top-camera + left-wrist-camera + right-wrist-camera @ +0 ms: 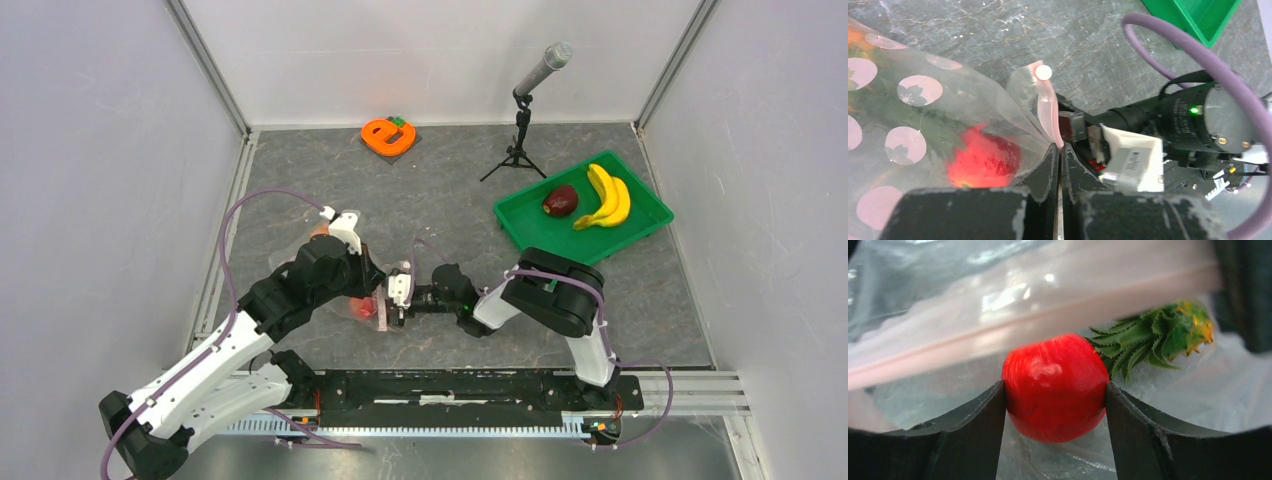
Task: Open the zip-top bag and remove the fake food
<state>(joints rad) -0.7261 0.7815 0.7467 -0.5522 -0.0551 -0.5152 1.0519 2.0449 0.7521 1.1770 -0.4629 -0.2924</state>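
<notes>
The clear zip-top bag [923,115] with pink dots lies under the left arm, its pink zip strip [1047,112] standing up. My left gripper [1061,150] is shut on the bag's zip edge. My right gripper [1055,390] reaches into the bag mouth and is shut on the red apple [1055,386], which also glows red through the plastic [982,161] and shows in the top view [362,307]. The pineapple [1160,335] lies in the bag behind the apple. The yellow bananas [608,196] and the dark maroon fruit [560,200] lie in the green tray [520,222].
An orange "e"-shaped object [388,135] lies at the back centre. A microphone on a small tripod [522,110] stands behind the tray. White walls with metal rails enclose the grey table on three sides.
</notes>
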